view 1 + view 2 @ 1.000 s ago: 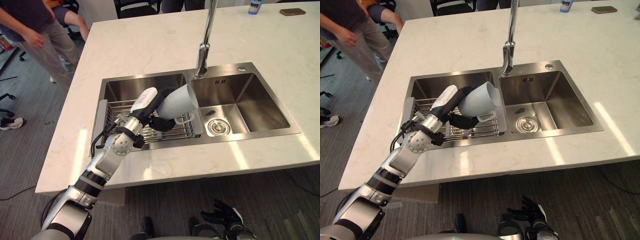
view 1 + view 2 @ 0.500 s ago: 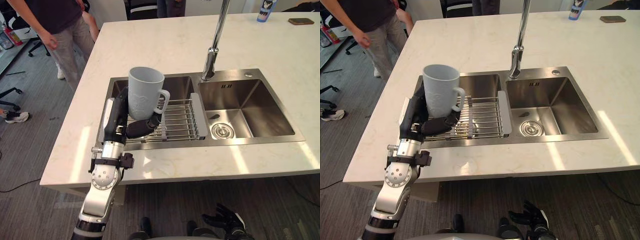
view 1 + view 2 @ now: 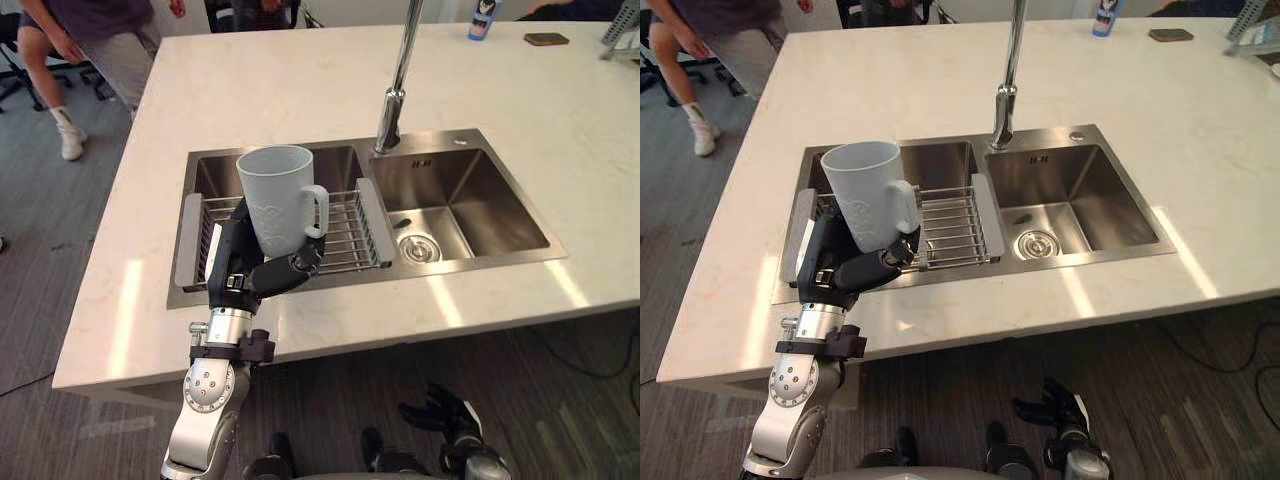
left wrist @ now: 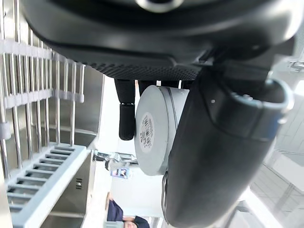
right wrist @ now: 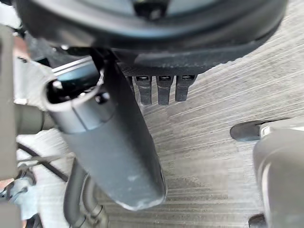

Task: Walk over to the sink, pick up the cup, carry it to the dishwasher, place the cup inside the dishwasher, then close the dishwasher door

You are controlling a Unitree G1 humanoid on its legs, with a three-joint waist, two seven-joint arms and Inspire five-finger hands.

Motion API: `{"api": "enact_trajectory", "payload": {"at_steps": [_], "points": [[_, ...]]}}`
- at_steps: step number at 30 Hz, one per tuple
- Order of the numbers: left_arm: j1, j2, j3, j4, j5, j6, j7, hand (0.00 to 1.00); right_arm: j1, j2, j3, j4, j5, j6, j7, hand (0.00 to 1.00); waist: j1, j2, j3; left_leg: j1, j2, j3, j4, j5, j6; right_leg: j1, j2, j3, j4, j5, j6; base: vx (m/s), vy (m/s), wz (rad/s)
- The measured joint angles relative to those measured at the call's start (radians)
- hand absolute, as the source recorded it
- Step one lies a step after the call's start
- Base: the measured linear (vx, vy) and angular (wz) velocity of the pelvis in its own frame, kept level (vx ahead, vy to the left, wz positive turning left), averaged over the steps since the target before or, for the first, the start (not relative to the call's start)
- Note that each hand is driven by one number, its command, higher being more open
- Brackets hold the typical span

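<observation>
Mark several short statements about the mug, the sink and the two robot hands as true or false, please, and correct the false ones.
1. The left robot hand holds the mug upright, mouth up. True.
2. The mug's handle is hooked on the faucet. False: the mug is apart from the faucet, and its handle points to the robot's right.
3. A wire drying rack lies across the left basin of the sink. True.
4. The right robot hand carries a second cup. False: it hangs low over the floor with relaxed fingers and holds nothing.
5. The faucet stands at the sink's near edge. False: it rises from the far rim, between the two basins.
</observation>
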Motion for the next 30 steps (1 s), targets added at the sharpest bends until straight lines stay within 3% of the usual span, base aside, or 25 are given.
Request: {"api": "enact_trajectory", "payload": {"at_steps": [1,2,3,4,6,8,10,11,12,13,15,16,18,19,21,27,28,30], "points": [[-0.009,-0.011,0.007,-0.002,0.001,-0.003,-0.001,0.30,-0.011,0.006,0.005,0.000,0.000,0.000,-0.003,0.90,0.009,0.005,0.008,0.000,0.010,0.006,-0.006,-0.002,0.021,-0.011,-0.006,-0.017,0.111,-0.077,-0.024,-0.12,0.037,0.01],[-0.009,-0.018,0.011,-0.003,0.001,-0.005,0.001,0.30,-0.008,0.007,0.025,0.003,0.000,0.000,-0.006,0.90,0.022,0.005,0.008,0.013,0.006,0.002,-0.008,0.008,0.028,-0.017,-0.014,-0.047,0.317,-0.184,-0.029,-0.12,0.018,0.06],[-0.008,-0.019,0.015,-0.005,0.000,-0.010,0.002,0.30,-0.009,0.007,0.037,0.007,0.000,0.000,-0.003,0.90,0.042,0.009,0.010,0.018,0.000,0.000,-0.005,0.012,0.032,0.016,-0.022,-0.059,0.411,-0.237,-0.006,-0.10,0.005,0.11],[-0.008,-0.018,0.020,-0.008,0.000,-0.013,0.003,0.30,-0.011,0.007,0.044,0.007,0.000,0.000,-0.002,0.90,0.055,0.005,0.008,0.014,-0.004,-0.001,0.000,0.016,0.033,0.039,-0.024,-0.060,0.424,-0.251,-0.001,-0.12,-0.035,0.10],[-0.007,-0.024,0.031,-0.044,-0.001,-0.024,0.024,0.30,-0.040,0.006,0.065,0.007,-0.001,-0.001,-0.004,0.90,0.096,-0.002,-0.002,-0.061,-0.021,-0.010,0.020,0.047,0.034,0.096,-0.019,-0.054,0.296,-0.295,-0.040,-0.19,-0.080,0.16],[-0.008,-0.035,0.025,-0.067,0.000,-0.026,0.024,0.30,-0.072,0.005,0.065,0.012,-0.001,-0.001,-0.006,0.90,0.101,0.001,-0.002,-0.114,-0.030,-0.032,0.005,0.096,0.026,0.097,-0.017,-0.058,0.203,-0.314,-0.068,-0.21,-0.083,0.37],[0.001,-0.058,-0.009,-0.066,-0.001,-0.022,0.027,0.30,-0.093,-0.010,0.065,0.029,-0.002,0.000,-0.012,0.90,0.092,0.039,0.020,-0.138,-0.004,-0.099,-0.002,0.156,0.008,0.107,0.027,-0.104,0.176,-0.304,-0.086,-0.26,-0.128,0.59],[0.005,-0.059,-0.022,-0.066,-0.002,-0.022,0.028,0.30,-0.088,-0.010,0.065,0.029,-0.002,0.000,-0.013,0.90,0.087,0.042,0.020,-0.138,0.002,-0.117,-0.003,0.167,0.002,0.114,0.037,-0.119,0.180,-0.304,-0.089,-0.30,-0.178,0.65],[0.004,-0.054,-0.042,-0.066,-0.002,-0.022,0.026,0.30,-0.080,-0.016,0.064,0.024,-0.002,-0.002,-0.018,0.90,0.079,0.046,0.021,-0.134,0.004,-0.163,-0.034,0.209,-0.019,0.117,0.048,-0.159,0.190,-0.299,-0.122,-0.26,-0.133,0.62],[0.002,-0.050,-0.053,-0.067,-0.003,-0.023,0.024,0.30,-0.070,-0.022,0.060,0.021,-0.002,-0.004,-0.022,0.90,0.073,0.041,0.021,-0.130,0.004,-0.182,-0.057,0.224,-0.021,0.114,0.046,-0.185,0.191,-0.295,-0.134,-0.30,-0.128,0.85],[-0.001,-0.052,-0.090,-0.074,-0.017,-0.024,0.017,0.30,-0.040,-0.041,0.043,0.016,-0.002,-0.003,-0.048,0.90,0.062,0.023,0.021,-0.133,-0.018,-0.159,0.118,0.088,0.031,0.096,0.007,-0.232,0.198,-0.273,-0.149,-0.23,-0.072,0.69],[-0.004,-0.053,-0.094,-0.074,-0.019,-0.026,0.016,0.30,-0.035,-0.049,0.038,0.015,-0.002,-0.003,-0.049,0.90,0.057,0.019,0.021,-0.120,-0.019,-0.155,0.158,0.048,0.025,0.092,-0.002,-0.237,0.194,-0.261,-0.155,-0.20,-0.015,0.41],[-0.022,-0.052,-0.110,-0.072,-0.028,-0.028,0.015,0.30,-0.013,-0.059,0.028,0.010,-0.004,-0.003,-0.052,0.90,0.041,0.025,-0.001,-0.011,-0.003,-0.126,0.157,-0.036,-0.015,0.083,-0.028,-0.257,0.149,-0.220,-0.137,-0.17,0.057,0.36],[-0.029,-0.054,-0.115,-0.070,-0.030,-0.031,0.012,0.30,-0.007,-0.059,0.027,0.008,-0.004,-0.003,-0.052,0.90,0.035,0.029,-0.007,0.026,-0.003,-0.120,0.116,-0.040,-0.025,0.082,-0.030,-0.262,0.132,-0.208,-0.130,-0.12,0.096,0.34],[-0.070,-0.068,-0.117,-0.026,-0.037,-0.046,0.000,0.30,0.009,-0.061,0.017,0.007,-0.005,-0.003,-0.050,0.90,0.016,0.083,-0.048,0.149,0.006,-0.121,-0.134,-0.008,-0.074,0.073,-0.013,-0.288,0.071,-0.171,-0.100,-0.07,0.153,0.32],[-0.086,-0.047,-0.085,0.069,-0.038,-0.045,0.005,0.30,0.031,-0.005,0.020,0.007,-0.011,-0.001,-0.033,0.90,0.019,0.054,-0.055,0.163,-0.041,-0.120,-0.154,0.023,-0.042,0.118,-0.042,-0.285,-0.011,-0.083,-0.077,-0.05,0.123,0.05],[-0.049,-0.049,-0.085,0.111,-0.038,-0.037,0.000,0.30,0.023,0.006,0.020,0.072,-0.029,-0.001,-0.043,0.90,-0.001,0.019,-0.085,0.181,-0.031,-0.105,-0.164,0.037,-0.036,0.147,-0.015,-0.262,-0.070,-0.036,-0.078,-0.02,0.036,0.00],[-0.049,-0.049,-0.085,0.111,-0.038,-0.037,0.000,0.30,0.023,0.006,0.020,0.072,-0.029,-0.001,-0.043,0.90,-0.001,0.019,-0.085,0.181,-0.031,-0.105,-0.164,0.037,-0.036,0.147,-0.015,-0.262,-0.070,-0.036,-0.078,0.00,0.000,0.00]]}}
